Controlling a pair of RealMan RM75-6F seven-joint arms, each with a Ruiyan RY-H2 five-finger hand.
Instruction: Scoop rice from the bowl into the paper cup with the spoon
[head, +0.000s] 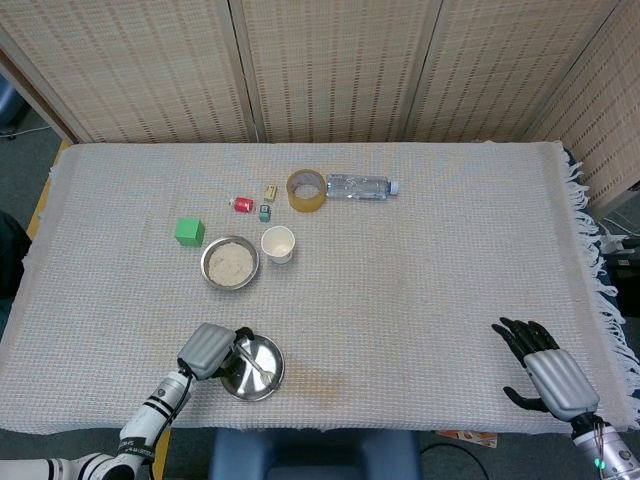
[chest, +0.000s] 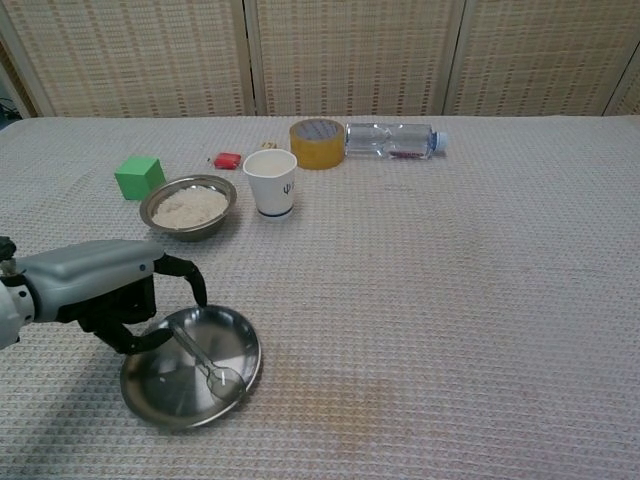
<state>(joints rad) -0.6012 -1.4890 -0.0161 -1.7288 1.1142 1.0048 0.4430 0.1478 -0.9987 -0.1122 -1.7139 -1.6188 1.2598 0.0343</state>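
A steel bowl of rice stands at the left middle, and a white paper cup stands upright just right of it. Near the front edge is a shallow steel plate with the clear plastic spoon lying in it, bowl end toward me. My left hand hovers at the plate's left rim, fingers arched apart over the spoon's handle end and holding nothing. My right hand hovers at the front right of the table, fingers spread and empty.
A green cube sits left of the rice bowl. Behind the cup are a small red item, a yellow tape roll and a water bottle on its side.
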